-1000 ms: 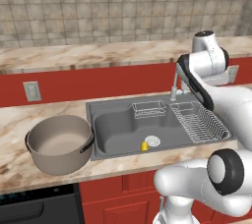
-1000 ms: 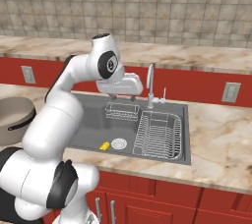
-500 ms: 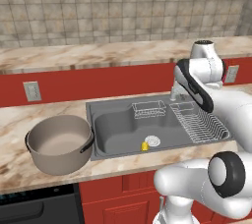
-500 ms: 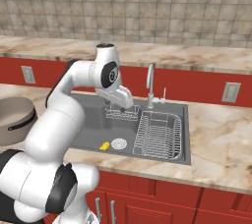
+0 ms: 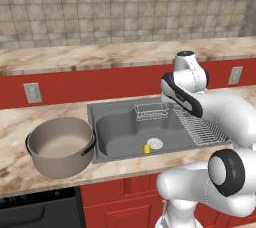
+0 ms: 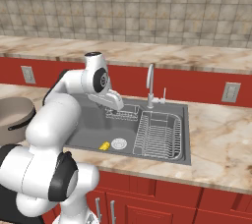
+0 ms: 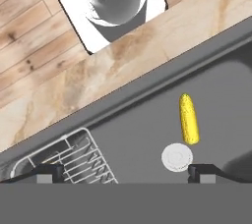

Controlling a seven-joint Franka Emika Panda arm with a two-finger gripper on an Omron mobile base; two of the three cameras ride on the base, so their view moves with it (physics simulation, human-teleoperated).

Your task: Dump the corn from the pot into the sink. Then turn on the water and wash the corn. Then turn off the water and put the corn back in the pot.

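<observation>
Item one, the corn (image 5: 147, 148): a small yellow cob that lay on the floor of the sink (image 5: 117, 131), near the sink's front edge and just beside the round silver drain (image 5: 154, 144), the two close but not clearly touching. In my hand view the cob (image 7: 188, 119) lay lengthwise next to the drain (image 7: 177, 157).

Item two, the sink: dark grey, set into the marbled surface (image 5: 15, 124), with its front rim close to the surface's front edge. A small wire basket (image 5: 151, 111) sat at the sink's back edge. A wire dish rack (image 6: 158, 134) occupied its right-hand part. A slim silver faucet (image 6: 150, 86) stood at the back rim, upright.

Item three, the pot (image 5: 61, 146): large, taupe-grey, upright on the surface to the left of the sink, just beside its left rim, well apart from the corn. Nothing visible lay on its beige inside.

Item four, my gripper (image 7: 125, 171): above the sink, looking down on cob, drain and rack corner. Its two dark fingertips (image 7: 48, 170) stood far apart, with nothing between them and nothing touched.

Item five, surroundings: red cabinet fronts (image 5: 127, 197) below the surface and a tiled wall (image 5: 125, 7) behind it.
</observation>
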